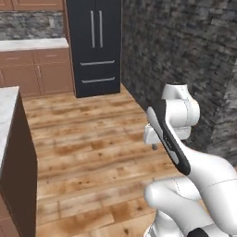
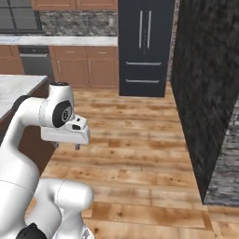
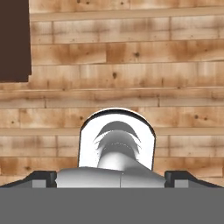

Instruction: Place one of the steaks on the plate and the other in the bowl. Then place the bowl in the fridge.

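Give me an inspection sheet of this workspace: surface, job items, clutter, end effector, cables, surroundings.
Surface: wooden plank floor; grey marble island counter at the robot's left.
Job's things: fridge ahead, black, both doors and both drawers shut. Steaks, plate, bowl: nothing seen.
Clutter: nothing seen.
End effector: end effector points down at the floor, fingers wide apart, holding nothing.
Cables: nothing seen.
Surroundings: dark stone wall on the right; brown cabinets beside the fridge.
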Motion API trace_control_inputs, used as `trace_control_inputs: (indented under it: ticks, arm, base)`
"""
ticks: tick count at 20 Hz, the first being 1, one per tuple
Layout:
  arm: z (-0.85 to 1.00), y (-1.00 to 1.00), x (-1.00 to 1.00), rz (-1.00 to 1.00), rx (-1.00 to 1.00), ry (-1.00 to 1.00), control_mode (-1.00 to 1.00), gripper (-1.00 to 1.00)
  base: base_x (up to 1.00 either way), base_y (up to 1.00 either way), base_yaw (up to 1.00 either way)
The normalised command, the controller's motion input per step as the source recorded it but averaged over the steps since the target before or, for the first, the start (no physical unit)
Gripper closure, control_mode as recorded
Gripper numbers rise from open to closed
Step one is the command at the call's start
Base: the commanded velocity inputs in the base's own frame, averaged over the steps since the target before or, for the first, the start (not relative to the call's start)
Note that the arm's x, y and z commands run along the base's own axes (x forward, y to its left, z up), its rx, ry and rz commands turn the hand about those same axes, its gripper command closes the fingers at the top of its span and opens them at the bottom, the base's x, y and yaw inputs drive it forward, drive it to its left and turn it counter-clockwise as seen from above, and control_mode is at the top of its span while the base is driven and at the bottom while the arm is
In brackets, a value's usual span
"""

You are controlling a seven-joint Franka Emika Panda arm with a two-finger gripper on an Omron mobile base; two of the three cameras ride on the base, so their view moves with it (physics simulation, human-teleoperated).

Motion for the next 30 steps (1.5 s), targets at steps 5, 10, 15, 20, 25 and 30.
trace_control_inputs:
  ticks: [5,10,15,20,25,30]
  arm:
    - [0.00,0.00,0.00,0.00,0.00,0.00,1.00,-1.00]
    - [0.00,0.00,0.00,0.00,0.00,0.00,1.00,-1.00]
    - [0.00,0.00,0.00,0.00,0.00,0.00,1.00,-1.00]
    - [0.00,0.00,0.00,0.00,0.00,0.00,1.00,-1.00]
    - [0.00,0.00,0.00,0.00,0.00,0.00,1.00,-1.00]
    - [0.00,0.00,0.00,0.00,0.00,0.00,1.00,-1.00]
  base:
    - [0.60,-0.94,0.03]
    - [1.00,-0.41,0.23]
    - [1.00,0.07,0.04]
    - [1.00,0.16,-0.04]
    - [1.00,0.55,-0.06]
    - [1.00,-0.01,-0.02]
